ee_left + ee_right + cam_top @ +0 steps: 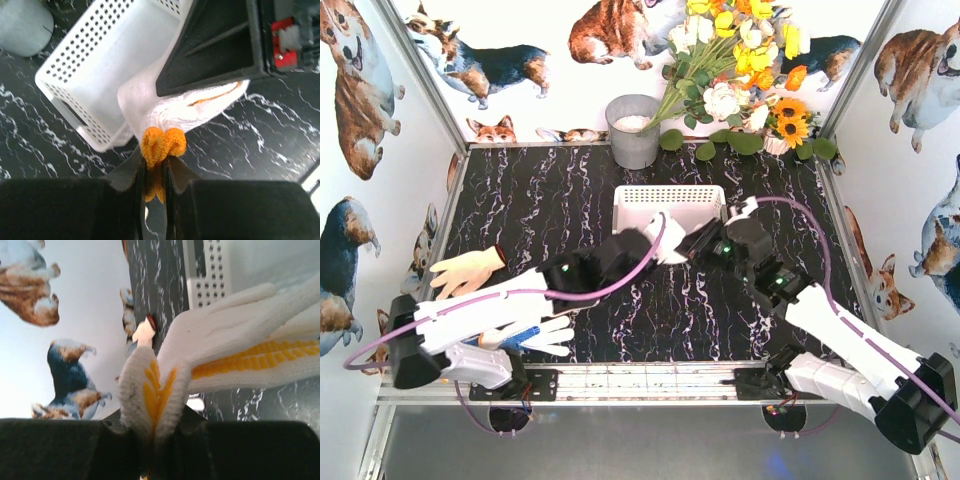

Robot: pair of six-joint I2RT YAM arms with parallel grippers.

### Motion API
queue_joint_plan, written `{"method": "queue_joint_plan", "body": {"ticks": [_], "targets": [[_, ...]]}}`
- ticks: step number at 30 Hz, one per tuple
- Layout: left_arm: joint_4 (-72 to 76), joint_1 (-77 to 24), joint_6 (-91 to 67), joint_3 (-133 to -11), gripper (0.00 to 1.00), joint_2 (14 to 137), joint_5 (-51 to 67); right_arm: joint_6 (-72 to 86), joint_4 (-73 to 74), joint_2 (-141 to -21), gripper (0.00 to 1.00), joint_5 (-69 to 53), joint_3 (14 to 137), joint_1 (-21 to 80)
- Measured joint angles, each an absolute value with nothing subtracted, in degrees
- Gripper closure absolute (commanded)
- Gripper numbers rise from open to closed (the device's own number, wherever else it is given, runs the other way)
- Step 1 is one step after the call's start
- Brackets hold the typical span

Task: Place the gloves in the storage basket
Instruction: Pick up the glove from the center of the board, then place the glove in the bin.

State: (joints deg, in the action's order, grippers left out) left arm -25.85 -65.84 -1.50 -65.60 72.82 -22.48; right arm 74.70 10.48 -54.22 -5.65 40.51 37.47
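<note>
Pinching a glove (200, 107) by its orange cuff in the tightly pressed left gripper (155, 160); clamping the same glove's yellow-striped fold in the right gripper (154, 427); facing the storage basket (85, 60) just ahead.

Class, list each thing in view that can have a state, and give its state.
Basket: upright, visible inside bare.
Held glove: beside the basket, not in it.
Left gripper: shut on held glove's cuff.
Right gripper: shut on held glove.
Cream glove: flat on table.
Blue-dotted glove: lying on table, near edge.
Bucket: upright.
</note>
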Motion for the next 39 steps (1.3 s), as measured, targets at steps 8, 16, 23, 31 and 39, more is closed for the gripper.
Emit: {"method": "queue_joint_plan", "body": {"ticks": [8, 16, 23, 31, 39], "targets": [[-19.33, -59.66, 8.23, -72.90, 1.00, 83.09, -17.54, 66.67, 14.61, -54.02, 1.00, 5.15, 43.72, 35.22], [-11.79, -53.56, 15.20, -74.08, 1.00, 88.86, -11.44, 60.86, 10.87, -58.43, 1.00, 14.66, 43.79, 35.14], [-6.98, -50.26, 19.92, -74.76, 1.00, 93.89, -8.29, 57.23, 3.29, -63.99, 1.00, 20.93, 43.64, 35.14], [-3.64, -45.06, 21.47, -75.53, 1.00, 100.36, -3.64, 52.60, -3.49, -75.64, 1.00, 25.23, 45.34, 35.14], [1.76, -41.01, 21.93, -74.11, 1.00, 103.70, -0.54, 50.68, -10.02, -84.82, 1.00, 27.64, 47.90, 35.14]]}}
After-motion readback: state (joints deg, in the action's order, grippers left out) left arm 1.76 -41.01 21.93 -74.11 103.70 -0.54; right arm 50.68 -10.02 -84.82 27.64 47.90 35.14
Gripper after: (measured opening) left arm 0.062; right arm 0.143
